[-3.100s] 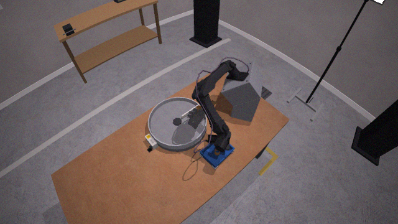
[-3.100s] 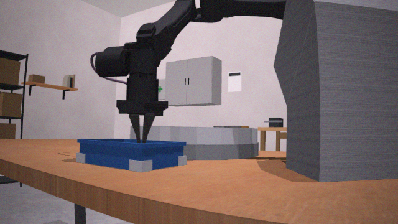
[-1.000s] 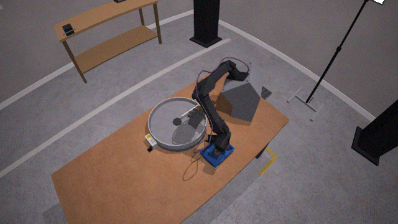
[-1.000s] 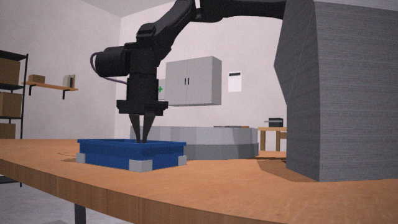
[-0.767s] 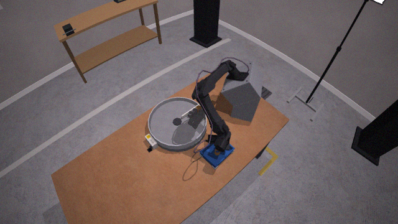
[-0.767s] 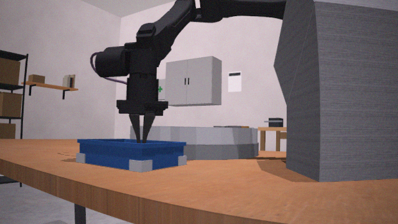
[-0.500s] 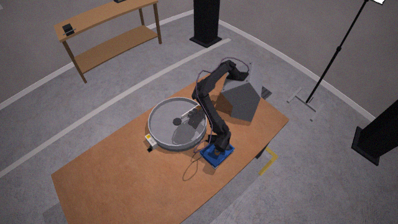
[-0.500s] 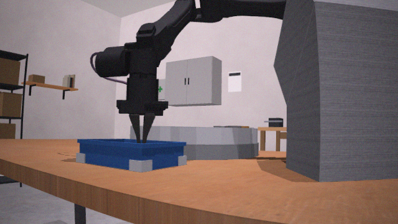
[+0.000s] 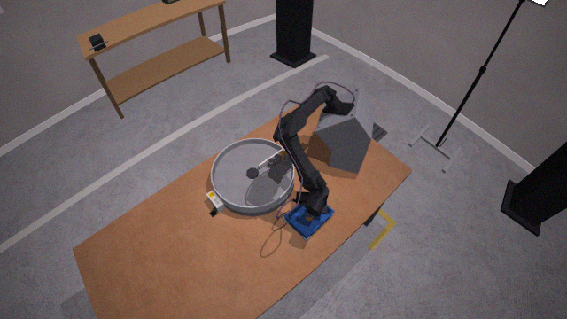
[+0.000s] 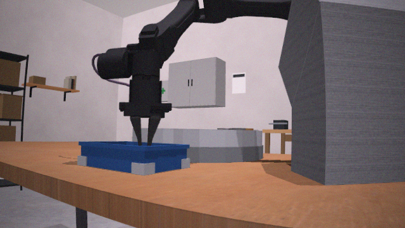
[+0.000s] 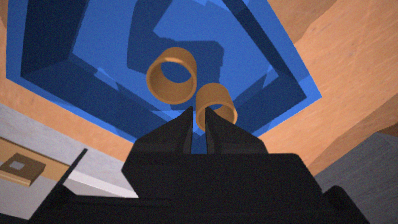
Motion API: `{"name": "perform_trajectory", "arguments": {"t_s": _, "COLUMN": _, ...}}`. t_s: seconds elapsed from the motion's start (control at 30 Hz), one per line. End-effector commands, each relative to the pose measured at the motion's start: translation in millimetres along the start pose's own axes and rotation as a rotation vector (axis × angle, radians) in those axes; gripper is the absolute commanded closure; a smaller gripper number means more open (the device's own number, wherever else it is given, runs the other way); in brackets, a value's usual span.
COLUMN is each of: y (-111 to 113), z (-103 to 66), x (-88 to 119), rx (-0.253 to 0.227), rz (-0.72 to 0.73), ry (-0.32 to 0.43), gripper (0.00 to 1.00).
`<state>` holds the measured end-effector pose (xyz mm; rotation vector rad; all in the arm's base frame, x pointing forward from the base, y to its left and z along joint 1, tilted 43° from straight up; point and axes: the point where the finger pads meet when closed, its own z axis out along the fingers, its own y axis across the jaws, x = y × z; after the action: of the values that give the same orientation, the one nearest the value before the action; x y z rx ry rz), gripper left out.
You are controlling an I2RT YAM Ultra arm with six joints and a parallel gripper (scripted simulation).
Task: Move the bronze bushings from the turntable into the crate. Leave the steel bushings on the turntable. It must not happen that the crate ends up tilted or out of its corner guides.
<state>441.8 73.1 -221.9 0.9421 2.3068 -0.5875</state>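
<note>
Hand poised over crate, fingers slightly apart, two bronze bushings inside

The hand [image 9: 313,212] [image 10: 145,144] [image 11: 199,109] points down into the blue crate [image 9: 290,217] [image 10: 111,155] [image 11: 295,65], released, with a narrow gap between its fingertips and nothing gripped. In the wrist view one tip overlaps the rim of the smaller-looking bronze bushing [image 11: 215,90]; whether they touch, I cannot tell. The other bronze bushing [image 11: 191,75] lies just beside it in the crate.

The crate sits level near a long edge of the counter [image 9: 190,248] [image 10: 237,193] [image 11: 280,145], towards the corner by the big grey block [image 9: 341,143] [image 10: 357,95] [image 11: 365,175]. Three grey corner guides show around its foot, including the front one [image 10: 143,168], and it stands within them.

The grey turntable [image 9: 230,177] [image 10: 221,137] stands beside the crate, nearer the opposite long edge. The arm partly hides what it carries.

A white device [image 9: 215,200] with a yellow patch sits against the turntable's side. On the wall, a green cross [image 10: 163,90] marks a pale box, and a white sheet [image 10: 238,85] bears a dark band; any lettering is too small to read.
</note>
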Motion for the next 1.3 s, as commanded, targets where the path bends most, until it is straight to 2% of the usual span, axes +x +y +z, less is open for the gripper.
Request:
{"name": "perform_trajectory", "arguments": {"t_s": 0.0, "y": 25.0, "z": -22.3, "x": -17.4, "rx": -0.060, "rz": 0.019, "ry": -0.028, "gripper": 0.86}}
{"name": "perform_trajectory", "arguments": {"t_s": 0.9, "y": 23.3, "z": -24.4, "x": -16.8, "rx": -0.054, "rz": 0.025, "ry": -0.026, "gripper": 0.86}}
{"name": "perform_trajectory", "arguments": {"t_s": 1.0, "y": 8.0, "z": -25.1, "x": -6.9, "rx": -0.023, "rz": -0.002, "ry": -0.017, "gripper": 0.86}}
{"name": "perform_trajectory", "arguments": {"t_s": 1.17, "y": 7.1, "z": -42.6, "x": -6.8, "rx": -0.023, "rz": -0.002, "ry": -0.018, "gripper": 0.86}}
{"name": "perform_trajectory", "arguments": {"t_s": 1.23, "y": 7.1, "z": -42.6, "x": -6.8, "rx": -0.023, "rz": -0.002, "ry": -0.018, "gripper": 0.86}}
{"name": "perform_trajectory", "arguments": {"t_s": 1.27, "y": 19.3, "z": -51.4, "x": -14.6, "rx": -0.048, "rz": 0.022, "ry": -0.026, "gripper": 0.86}}
